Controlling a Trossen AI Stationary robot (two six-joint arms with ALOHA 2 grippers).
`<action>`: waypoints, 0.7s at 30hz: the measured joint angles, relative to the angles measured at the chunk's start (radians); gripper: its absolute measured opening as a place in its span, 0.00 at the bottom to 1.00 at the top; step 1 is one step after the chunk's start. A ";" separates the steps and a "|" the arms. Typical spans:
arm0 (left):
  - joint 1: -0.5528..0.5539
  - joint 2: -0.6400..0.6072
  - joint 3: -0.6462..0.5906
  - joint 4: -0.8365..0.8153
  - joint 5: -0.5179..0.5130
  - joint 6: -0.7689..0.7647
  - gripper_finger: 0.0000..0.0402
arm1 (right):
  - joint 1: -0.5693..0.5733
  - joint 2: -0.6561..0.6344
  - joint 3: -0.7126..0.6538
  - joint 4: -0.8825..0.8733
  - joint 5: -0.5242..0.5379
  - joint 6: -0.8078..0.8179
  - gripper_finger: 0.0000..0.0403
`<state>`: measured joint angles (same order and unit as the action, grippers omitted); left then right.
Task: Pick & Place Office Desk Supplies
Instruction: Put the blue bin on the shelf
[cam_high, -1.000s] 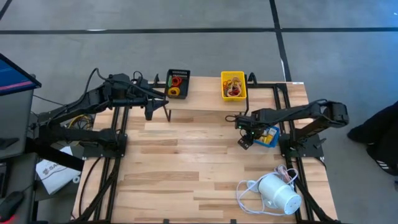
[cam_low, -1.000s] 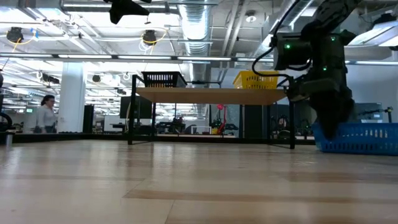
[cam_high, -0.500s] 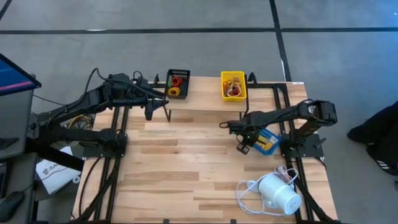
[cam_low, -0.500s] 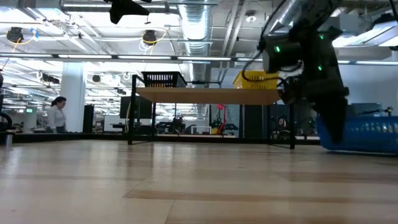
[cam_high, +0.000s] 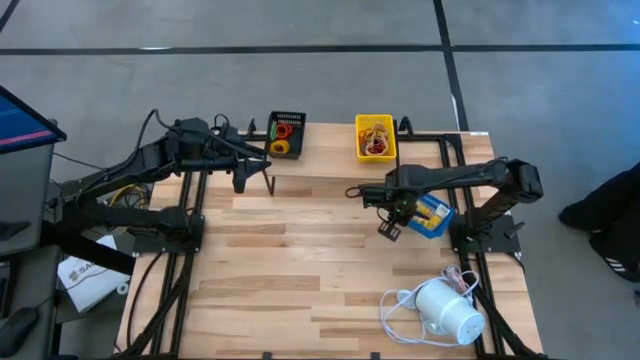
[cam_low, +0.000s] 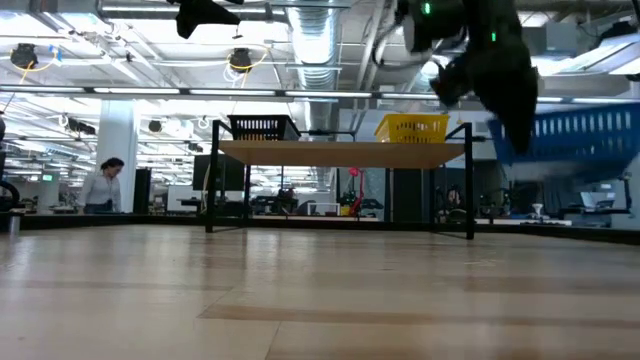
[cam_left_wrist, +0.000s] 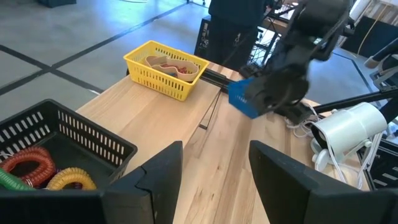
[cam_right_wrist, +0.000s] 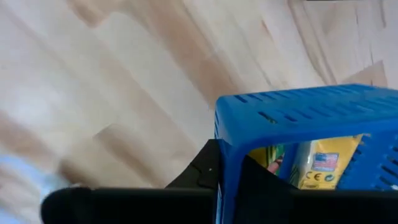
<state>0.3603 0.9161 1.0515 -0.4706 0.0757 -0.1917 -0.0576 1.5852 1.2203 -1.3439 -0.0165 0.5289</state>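
My right gripper (cam_high: 392, 224) is shut on a blue tray (cam_high: 433, 215) over the table's right half. The low view shows that tray (cam_low: 575, 135) lifted off the wood. Yellow and green packets (cam_right_wrist: 311, 162) lie inside it. My left gripper (cam_high: 240, 180) hangs part open just off the left end of the raised shelf at the far edge, its fingers (cam_left_wrist: 155, 177) holding nothing. On that shelf stand a black mesh tray (cam_high: 285, 132) with red, green and yellow loops (cam_left_wrist: 37, 171) and a yellow tray (cam_high: 375, 137) with small pieces. My right gripper pinches the blue tray's wall (cam_right_wrist: 231, 134) on the side toward the table's left, one finger (cam_right_wrist: 198, 174) outside and one inside. The fingers come from above, pointing down. The tray is lifted clear of the table and juts out to one side of the fingers.
A white cylindrical device (cam_high: 447, 310) with a coiled white cord lies at the near right corner. The shelf (cam_low: 340, 150) stands on thin black legs along the far edge. Bare wood stretches across the table's middle and left. A person walks far off in the room behind.
My right gripper has taken hold of the blue tray and risen, turning a little. The tray, which rested on the table a second ago, now hangs clear above it.
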 joint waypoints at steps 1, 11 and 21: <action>0.000 0.000 0.000 0.000 0.000 0.000 0.45 | 0.009 0.000 0.032 -0.030 0.000 0.012 0.00; 0.000 -0.001 0.000 0.000 0.000 -0.060 0.45 | 0.105 0.035 0.379 -0.226 -0.036 0.234 0.00; 0.000 -0.065 0.000 0.009 -0.098 -0.043 0.45 | 0.010 0.396 0.978 -0.225 -0.048 0.140 0.00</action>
<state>0.3603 0.8509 1.0519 -0.4618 -0.0225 -0.2343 -0.0473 1.9811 2.1986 -1.5691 -0.0648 0.6689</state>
